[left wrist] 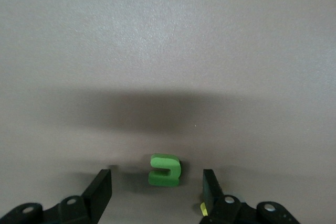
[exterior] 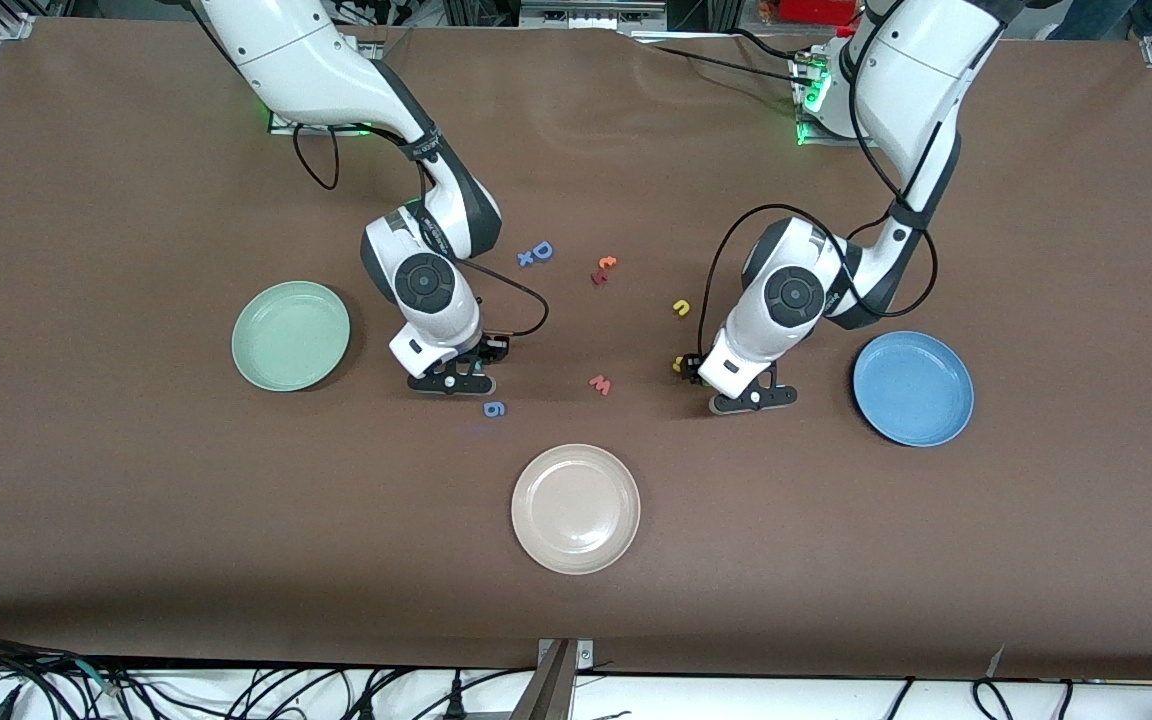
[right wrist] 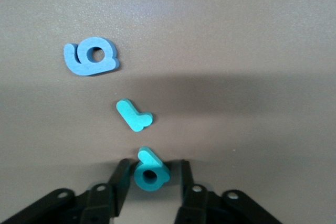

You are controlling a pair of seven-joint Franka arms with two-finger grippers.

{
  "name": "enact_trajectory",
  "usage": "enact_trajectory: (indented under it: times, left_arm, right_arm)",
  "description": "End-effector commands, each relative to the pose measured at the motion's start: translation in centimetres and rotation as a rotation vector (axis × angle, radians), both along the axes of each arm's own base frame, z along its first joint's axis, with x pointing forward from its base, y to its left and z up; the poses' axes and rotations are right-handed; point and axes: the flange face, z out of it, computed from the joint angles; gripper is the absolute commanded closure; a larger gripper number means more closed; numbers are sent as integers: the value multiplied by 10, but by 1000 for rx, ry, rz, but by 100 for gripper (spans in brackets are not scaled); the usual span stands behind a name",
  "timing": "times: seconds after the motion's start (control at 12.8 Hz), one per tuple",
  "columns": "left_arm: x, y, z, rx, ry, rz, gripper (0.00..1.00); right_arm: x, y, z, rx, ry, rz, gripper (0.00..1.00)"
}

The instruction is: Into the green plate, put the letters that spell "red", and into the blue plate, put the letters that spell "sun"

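You have the brown table [exterior: 136, 520] with three plates on it: the green plate [exterior: 291, 335] toward the right arm's end, the blue plate [exterior: 913, 388] toward the left arm's end, and a beige plate [exterior: 576, 508] between them, nearest the front camera. All three are bare.

Your right gripper [right wrist: 151, 182] is down at the table beside the green plate, fingers closing on the teal d [right wrist: 150, 170]. The teal r [right wrist: 134, 115] lies just past it, the blue g [right wrist: 90, 56] farther on.

Your left gripper [left wrist: 157, 192] is low near the blue plate, fingers apart, with the green u [left wrist: 165, 170] lying flat between them, untouched
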Motion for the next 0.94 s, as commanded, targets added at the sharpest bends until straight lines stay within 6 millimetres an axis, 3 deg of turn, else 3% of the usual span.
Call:
enact_trajectory:
  times: [0.0,0.16,0.39,0.47,0.7,0.86]
  left_arm:
    - [-4,-5,-5,-4,-1,9,24]
    - [-4,-5,-7,-1,1,4,27]
    - [-5,-4,-12,2,5,-8,40]
    - [-5,-3,-13,4,5,-12,44]
    - [-5,-3,-14,32,-10,-54,49]
    - [-5,-2,-16,34,-8,-53,58]
  right_arm:
    - [-2,1,-2,-2,-11,-8,77]
    - [-2,0,0,-5,-9,-5,81]
    - [2,-3,8,0,-18,-4,81]
    - [7,-6,19,3,-32,-6,81]
    - [15,-34,53,-52,26,16,81]
    - [27,-69,73,-85,54,61,81]
